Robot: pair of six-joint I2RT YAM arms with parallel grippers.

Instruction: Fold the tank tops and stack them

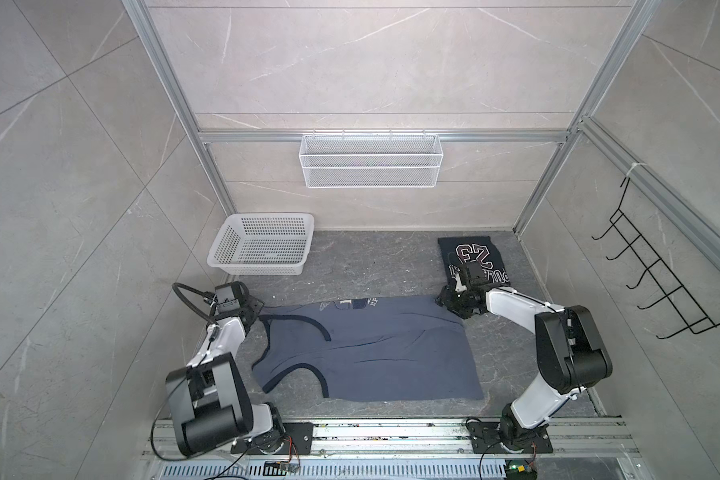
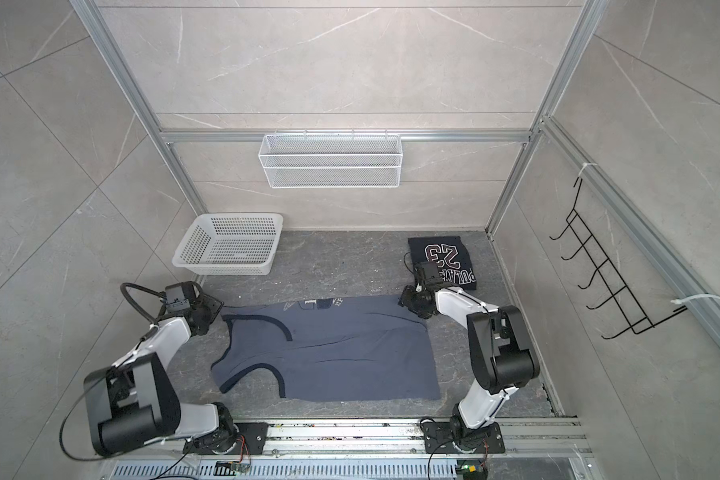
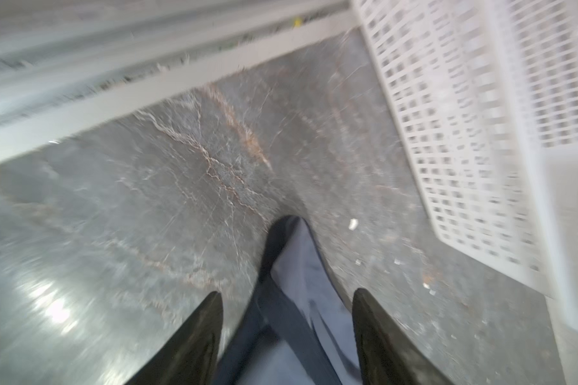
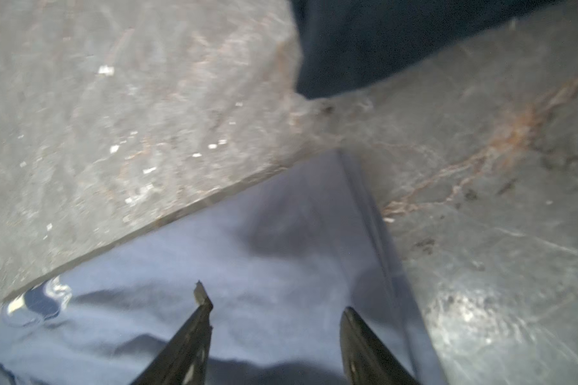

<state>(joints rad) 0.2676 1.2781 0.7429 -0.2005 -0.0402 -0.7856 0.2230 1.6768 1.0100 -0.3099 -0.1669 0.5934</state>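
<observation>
A slate blue-grey tank top (image 1: 371, 353) (image 2: 341, 353) lies flat across the middle of the dark floor, its straps to the left. A near-black tank top (image 1: 474, 253) (image 2: 443, 253) with a "23" print lies folded at the back right. My left gripper (image 1: 258, 309) (image 3: 287, 293) is at the far left strap end, open, and the dark-trimmed strap (image 3: 301, 260) lies loose between its fingers. My right gripper (image 1: 441, 299) (image 4: 274, 300) is open over the far right corner of the blue-grey cloth (image 4: 247, 266). A corner of the near-black top (image 4: 381, 40) shows just beyond.
A white perforated plastic basket (image 1: 267, 216) (image 3: 447, 133) stands at the back left, close to my left gripper. A white wire basket (image 1: 371, 160) hangs on the back wall. A black hook rack (image 1: 657, 274) hangs on the right wall. Aluminium frame posts border the floor.
</observation>
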